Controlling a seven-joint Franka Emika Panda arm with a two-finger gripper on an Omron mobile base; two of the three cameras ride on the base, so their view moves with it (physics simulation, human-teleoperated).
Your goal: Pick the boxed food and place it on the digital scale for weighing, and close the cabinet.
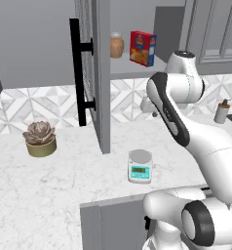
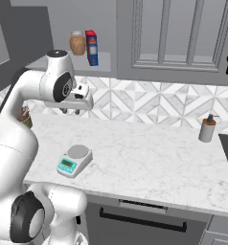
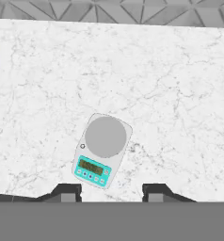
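Boxed food (image 1: 143, 48) stands upright on the shelf inside the cabinet (image 1: 101, 73), at about one o'clock from the middle of my left base view, with a brown jar (image 1: 117, 45) just beside it toward nine o'clock. In my right base view the same box (image 2: 91, 47) shows its narrow edge, the jar (image 2: 78, 43) again beside it. I see the cabinet door (image 1: 85, 68) swung out toward me, its long black bar handle (image 1: 77, 72) facing into the room.

My end effector (image 2: 70, 110) hangs above the bench (image 1: 49, 190), well below the shelf and apart from the box. Through the hand camera I see its two dark fingertips (image 3: 67, 192) at six o'clock with nothing between them; the fingers stand wide apart and grip nothing.

I find the digital scale (image 1: 140, 166) on the marble bench near the front edge, its round silver plate bare and its teal display toward me. In the hand view the scale (image 3: 102, 149) lies just above the fingertips, tilted, display end toward seven o'clock. In the right base view it (image 2: 74, 160) sits at about eight o'clock, below the end effector.

A potted succulent (image 1: 40, 138) sits at nine o'clock on the bench in the left base view, well apart from the scale. A soap dispenser (image 2: 207, 128) stands near the backsplash at three o'clock in the right base view.
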